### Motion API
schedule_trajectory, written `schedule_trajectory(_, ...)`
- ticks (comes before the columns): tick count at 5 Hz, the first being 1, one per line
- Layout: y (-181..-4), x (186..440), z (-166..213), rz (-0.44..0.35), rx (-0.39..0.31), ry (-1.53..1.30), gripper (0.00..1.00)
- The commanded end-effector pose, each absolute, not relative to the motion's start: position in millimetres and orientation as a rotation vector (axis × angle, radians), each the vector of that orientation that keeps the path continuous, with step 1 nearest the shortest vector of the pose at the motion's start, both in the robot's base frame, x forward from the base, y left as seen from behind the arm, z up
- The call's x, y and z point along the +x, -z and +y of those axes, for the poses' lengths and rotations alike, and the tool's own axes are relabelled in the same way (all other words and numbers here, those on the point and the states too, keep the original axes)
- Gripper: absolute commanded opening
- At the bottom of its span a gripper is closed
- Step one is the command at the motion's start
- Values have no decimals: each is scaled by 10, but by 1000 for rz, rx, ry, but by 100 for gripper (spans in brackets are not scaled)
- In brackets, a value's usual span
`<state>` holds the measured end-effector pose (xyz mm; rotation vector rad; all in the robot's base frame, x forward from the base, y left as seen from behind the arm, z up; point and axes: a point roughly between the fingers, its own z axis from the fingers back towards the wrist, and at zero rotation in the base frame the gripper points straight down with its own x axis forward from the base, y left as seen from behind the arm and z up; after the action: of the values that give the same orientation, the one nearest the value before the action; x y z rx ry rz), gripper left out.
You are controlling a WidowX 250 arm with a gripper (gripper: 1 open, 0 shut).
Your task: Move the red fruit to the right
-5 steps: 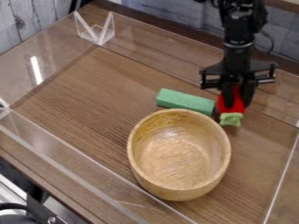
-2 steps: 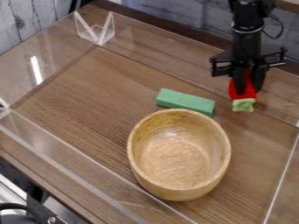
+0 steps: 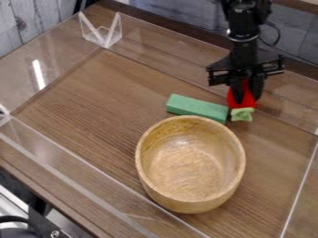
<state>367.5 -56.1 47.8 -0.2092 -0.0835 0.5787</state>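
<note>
Wooden desk is carrying one wooden bowl and one green block. One red fruit is being held just beside the block's right end, clamped in the single hand, apparently for carrying rightward.

1. A round wooden bowl sits upright on the table, near its front edge.
2. A flat green block lies just behind the bowl.
3. Clear walls ring the table.
4. A clear stand sits at the far left corner.
</note>
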Motion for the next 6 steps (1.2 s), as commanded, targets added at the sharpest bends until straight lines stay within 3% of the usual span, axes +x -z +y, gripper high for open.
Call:
schedule_trajectory(1,-786,3776,-586,-178,-245,-621,0)
schedule_trajectory(3,-819,3773,-707,-209,-258,-698,0)
schedule_trajectory(5,-550,3760,-766,-223,-274,-656,0)
schedule_trajectory(6,-540,3760,-807,-237,-278,-657,0)
